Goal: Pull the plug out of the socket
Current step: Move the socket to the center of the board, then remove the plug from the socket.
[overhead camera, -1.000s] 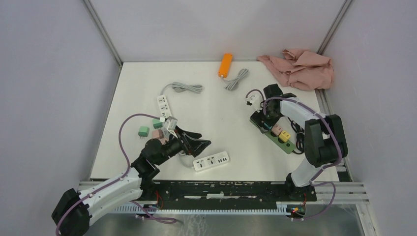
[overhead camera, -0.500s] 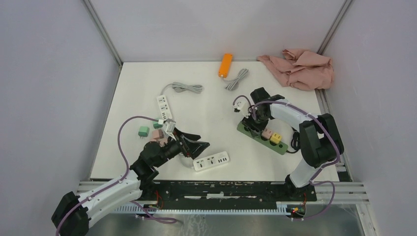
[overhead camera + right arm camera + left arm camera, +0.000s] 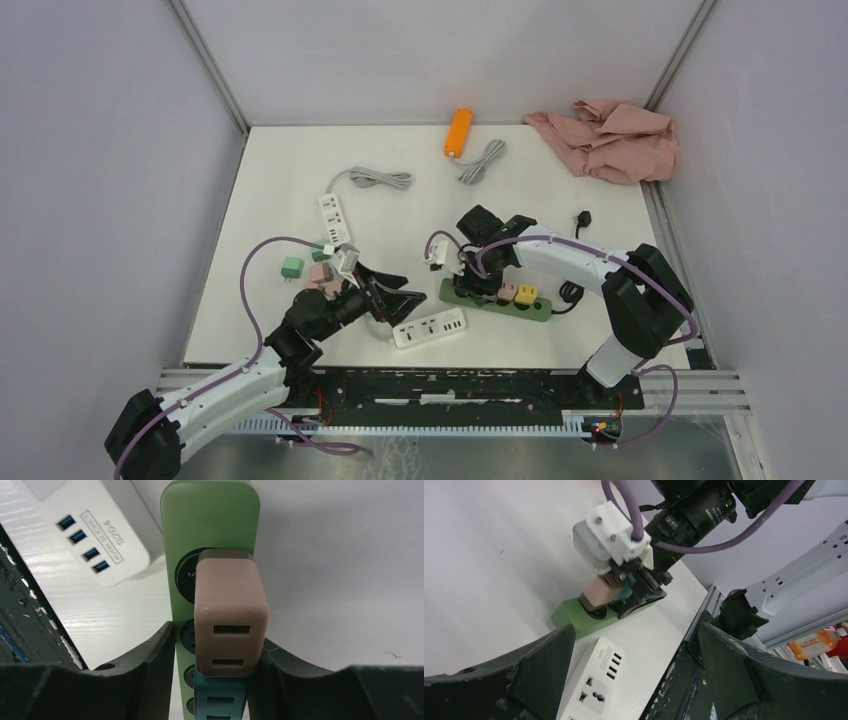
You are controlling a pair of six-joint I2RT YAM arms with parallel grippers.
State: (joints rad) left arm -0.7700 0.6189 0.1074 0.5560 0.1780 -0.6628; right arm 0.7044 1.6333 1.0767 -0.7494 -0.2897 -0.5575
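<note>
A green power strip (image 3: 532,309) lies right of centre with a pink plug (image 3: 507,291) and a yellow plug (image 3: 526,294) in its sockets. My right gripper (image 3: 479,284) covers its left end. In the right wrist view the right gripper (image 3: 216,645) is shut across the green strip (image 3: 210,520); one finger presses the strip's edge, the other the side of the pink plug (image 3: 227,605) and a teal plug (image 3: 220,700) behind it. My left gripper (image 3: 400,300) stands open over the table. In its own view the left gripper (image 3: 636,630) holds nothing, and the green strip (image 3: 574,617) lies beyond.
A white power strip (image 3: 428,328) lies just left of the green one, near the front edge. Another white strip (image 3: 333,215), loose plugs (image 3: 291,266), an orange strip (image 3: 458,131), a grey cable (image 3: 482,158), a pink cloth (image 3: 610,138) and a black cord plug (image 3: 583,219) lie around.
My right gripper has closed on the green strip and dragged it left and toward the front, close to the white strip. The left arm has barely moved.
</note>
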